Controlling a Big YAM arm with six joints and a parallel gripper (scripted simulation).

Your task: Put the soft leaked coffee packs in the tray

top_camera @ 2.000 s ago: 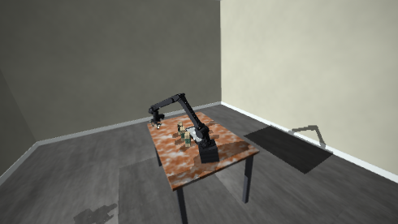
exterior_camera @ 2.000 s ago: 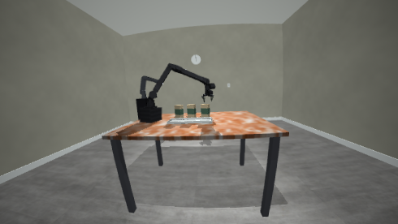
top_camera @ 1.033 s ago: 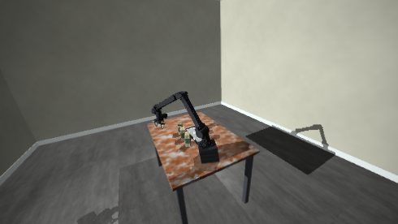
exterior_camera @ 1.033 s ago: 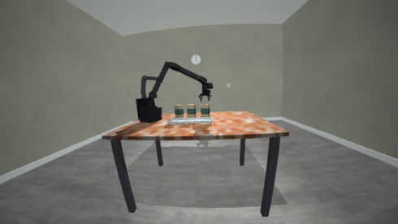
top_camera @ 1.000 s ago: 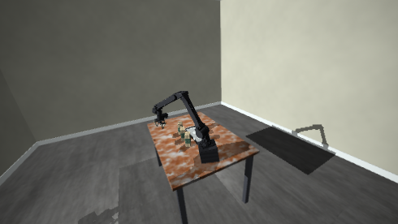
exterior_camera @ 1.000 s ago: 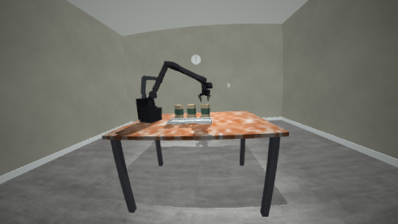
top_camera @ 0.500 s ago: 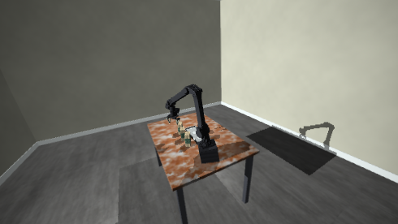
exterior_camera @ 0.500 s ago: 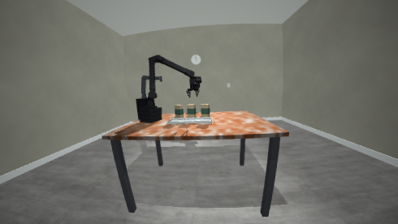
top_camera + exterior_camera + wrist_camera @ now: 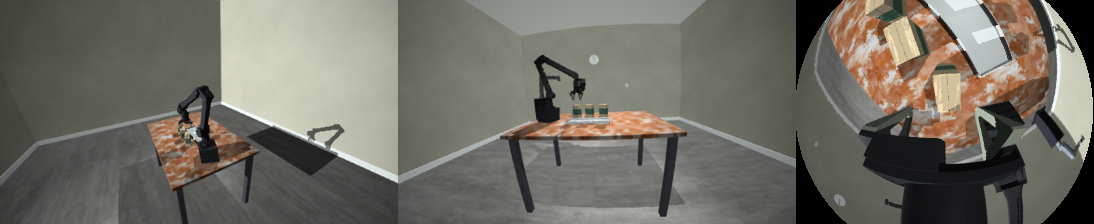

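Observation:
Three coffee packs, tan with a green band, stand in a row on the table behind the tray. In the exterior view they are the left pack [image 9: 577, 109], the middle pack [image 9: 589, 109] and the right pack [image 9: 603, 109]. In the wrist view they run from the nearest pack [image 9: 948, 91] past the middle pack [image 9: 905, 39] to the far pack [image 9: 883, 2]. The flat grey tray [image 9: 588, 121] [image 9: 195, 133] lies empty beside the row. My gripper [image 9: 577, 96] [image 9: 943, 109] [image 9: 184, 121] is open and empty, and hangs a little above the left pack.
The marbled orange table [image 9: 642, 122] [image 9: 183, 166] carries the arm's black base [image 9: 546, 109] [image 9: 209, 154] near one edge. Its edges drop to the grey floor. The packs show small in the top view [image 9: 187, 139].

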